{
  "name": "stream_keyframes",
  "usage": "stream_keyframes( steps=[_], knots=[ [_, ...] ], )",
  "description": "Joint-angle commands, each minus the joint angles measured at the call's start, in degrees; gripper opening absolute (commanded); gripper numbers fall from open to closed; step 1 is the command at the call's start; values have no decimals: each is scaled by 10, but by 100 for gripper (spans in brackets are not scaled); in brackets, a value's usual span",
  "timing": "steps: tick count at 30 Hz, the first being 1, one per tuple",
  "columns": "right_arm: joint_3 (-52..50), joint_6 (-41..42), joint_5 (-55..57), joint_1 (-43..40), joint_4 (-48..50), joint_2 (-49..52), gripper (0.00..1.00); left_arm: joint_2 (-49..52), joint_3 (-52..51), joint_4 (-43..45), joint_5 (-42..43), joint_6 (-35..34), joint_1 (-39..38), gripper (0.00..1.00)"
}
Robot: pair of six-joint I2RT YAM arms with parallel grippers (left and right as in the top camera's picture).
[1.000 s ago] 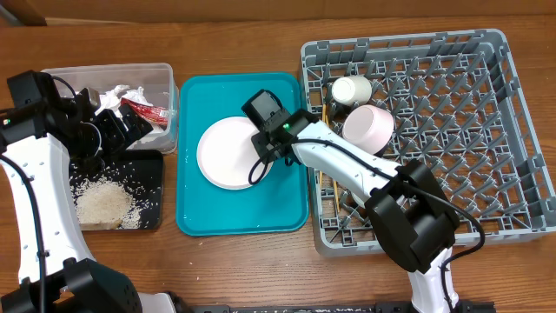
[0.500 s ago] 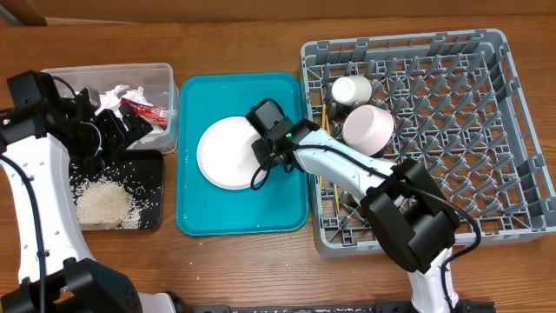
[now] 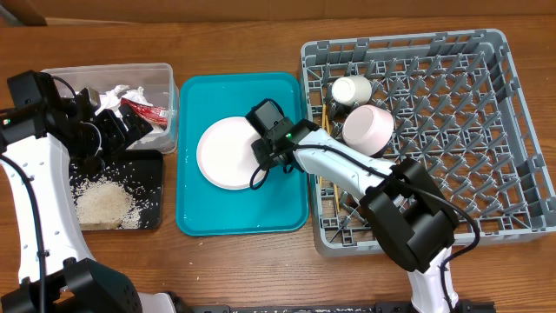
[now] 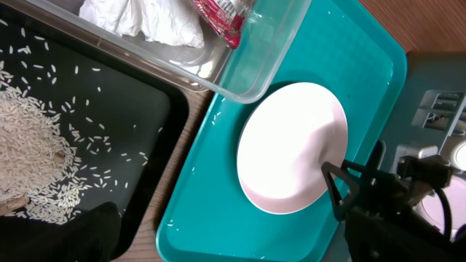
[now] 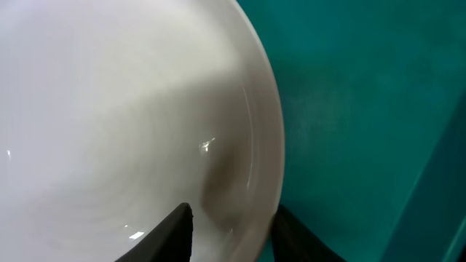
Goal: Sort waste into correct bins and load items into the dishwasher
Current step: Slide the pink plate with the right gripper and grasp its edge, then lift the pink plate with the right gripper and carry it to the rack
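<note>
The pale pink plate [image 3: 224, 153] lies on the teal tray [image 3: 243, 213]. My right gripper [image 3: 263, 155] is open, with its jaws astride the plate's right rim [image 5: 240, 131]. One finger [image 5: 178, 233] is over the plate's inside and the other [image 5: 291, 236] is outside it on the tray. My left gripper [image 3: 117, 135] hovers over the join between the clear tub [image 3: 165, 74] and the black tray [image 3: 149, 174]; its jaws are unclear. Napkins [image 3: 117, 96] and the red packet [image 3: 143, 110] lie in the tub. Rice [image 3: 104, 204] lies on the black tray.
The grey dish rack [image 3: 452, 130] on the right holds the white cup [image 3: 352, 89], the pink bowl [image 3: 369, 126] and the chopsticks [image 3: 334, 193] along its left side. The left wrist view shows the plate [image 4: 291, 145], the tub's corner [image 4: 244, 87] and my right gripper [image 4: 342, 189].
My right gripper has moved down onto the plate's right rim and is still moving. The left arm has not moved.
</note>
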Motion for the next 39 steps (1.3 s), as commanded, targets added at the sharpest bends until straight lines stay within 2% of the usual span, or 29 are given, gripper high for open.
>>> stream_keyframes(
  steps=[1, 3, 4, 6, 8, 15, 19, 22, 24, 28, 32, 35, 39],
  knots=[
    [-3, 4, -5, -2, 4, 26, 37, -11, 12, 1, 0, 6, -4, 100],
    [-3, 4, -5, -2, 4, 26, 36, -11, 12, 1, 0, 6, -4, 100],
    [-2, 4, -5, -2, 4, 26, 33, -11, 12, 1, 0, 6, -4, 100],
    [1, 4, -5, -2, 4, 26, 22, -11, 12, 1, 0, 6, -4, 100],
    [10, 4, -5, -2, 2, 25, 4, -11, 12, 1, 0, 6, -4, 100],
    [110, -1, -4, -2, -54, -29, 4, -11, 12, 1, 0, 6, -4, 100],
    [183, -21, 42, -2, -119, -86, 4, -11, 12, 1, 0, 6, -4, 100],
    [218, -71, 139, -2, -171, -137, 4, -11, 12, 1, 0, 6, -4, 100],
    [224, -101, 242, -2, -204, -172, 4, -11, 12, 1, 0, 6, -4, 100],
    [224, -106, 465, -10, -256, -221, 4, -11, 12, 1, 0, 6, -4, 100],
    [224, -106, 623, -42, -301, -249, 4, -11, 12, 1, 0, 6, -4, 100],
    [224, -106, 675, -82, -346, -252, 4, -11, 12, 1, 0, 7, -4, 100],
    [212, -103, 662, -150, -379, -251, 4, -11, 12, 1, 0, 6, -4, 100]
  ],
)
